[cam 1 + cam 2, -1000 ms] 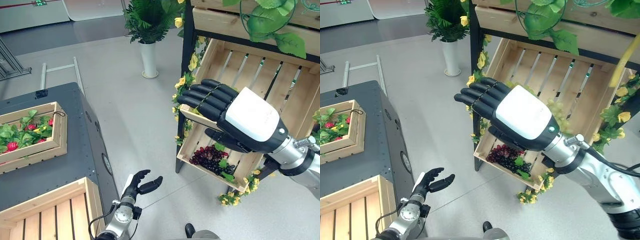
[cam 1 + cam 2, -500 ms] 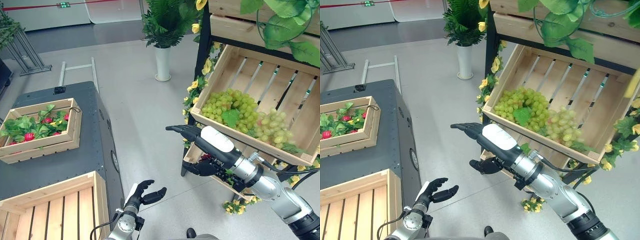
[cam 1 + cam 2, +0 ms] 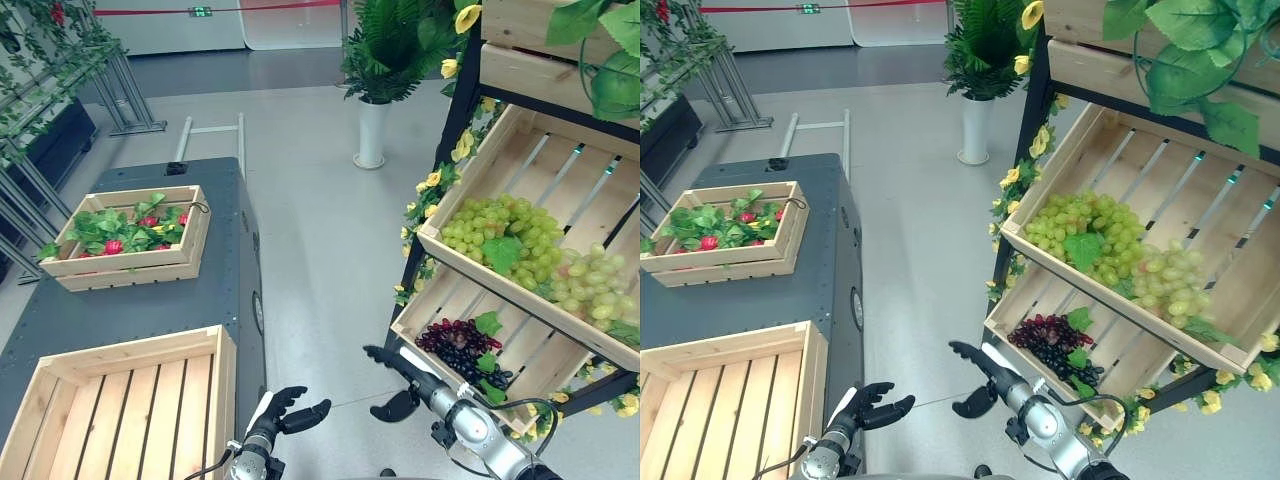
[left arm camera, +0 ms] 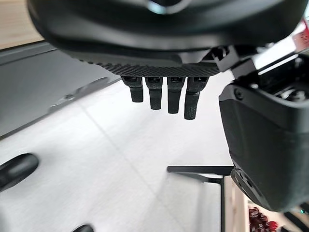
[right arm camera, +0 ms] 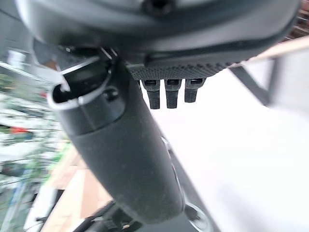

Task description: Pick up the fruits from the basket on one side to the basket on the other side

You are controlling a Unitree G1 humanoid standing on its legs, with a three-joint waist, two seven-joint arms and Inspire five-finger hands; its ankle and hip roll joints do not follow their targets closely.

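Grapes (image 3: pixel 462 345), dark, lie in the lower crate (image 3: pixel 440 305); my right hand (image 3: pixel 400 375) hangs low beside it, relaxed, empty; left hand (image 3: pixel 290 410) likewise.

Dark left robot hand (image 3: pixel 285 415), dark right robot hand (image 3: pixel 400 375), silver-grey forearms

Nothing here carries lettering that can be read. A small green sign (image 3: pixel 201 12) hangs on the far wall, too small to make out, and the dark cabinet (image 3: pixel 120 310) shows a round emblem, illegible.
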